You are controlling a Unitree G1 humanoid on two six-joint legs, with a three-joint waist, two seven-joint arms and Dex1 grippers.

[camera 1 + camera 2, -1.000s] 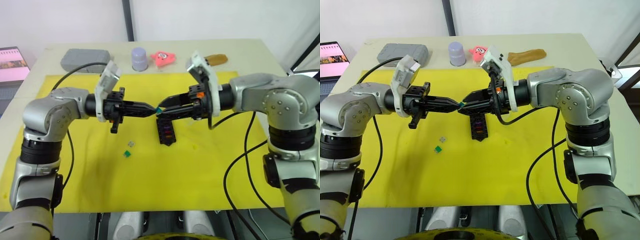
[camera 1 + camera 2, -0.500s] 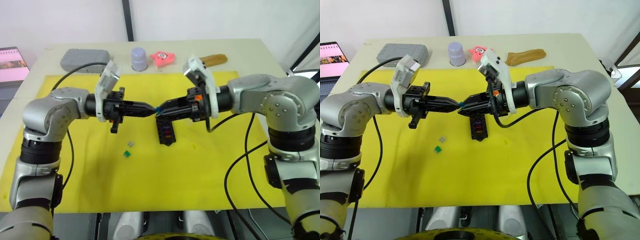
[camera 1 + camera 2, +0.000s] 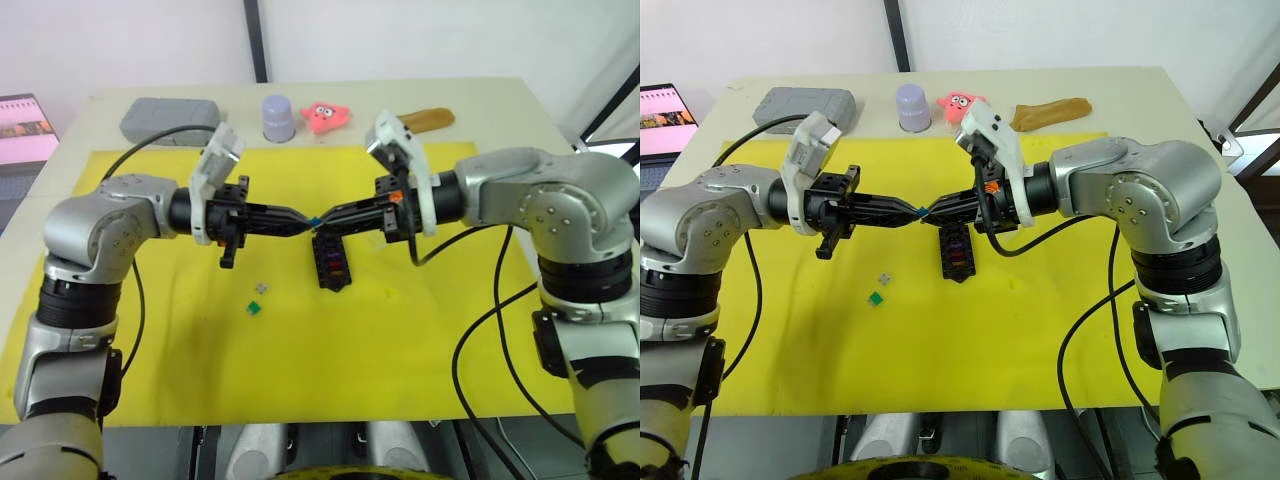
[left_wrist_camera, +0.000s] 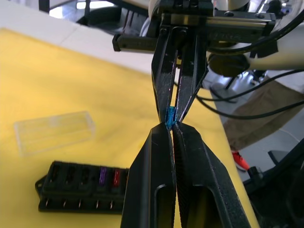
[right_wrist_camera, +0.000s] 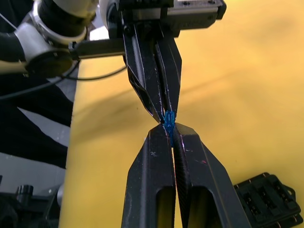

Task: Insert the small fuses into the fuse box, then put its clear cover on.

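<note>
Two hands meet tip to tip above the yellow mat, the left hand and the right hand both closed on one blue fuse. Each pinches an end of it, so this looks like a hand-over or a re-grip, probably to turn the blades downward for a slot.

Fuse box: black, rectangular, slotted, with small end tabs; it lies flat on the mat just below the meeting tips, near for the next insertion. In the left wrist view a purple and a red fuse sit in adjoining slots, with others open.

Cover: clear, glossy, oblong; it rests on the mat beside the box, apart from it, apparently kept back until the slots are filled.

Loose fuses: a green one and a grey one, tiny and translucent, lie on the mat on the left side of the box.

Bench, far edge: grey rounded case, lilac cup, pink toy, brown piece.
</note>
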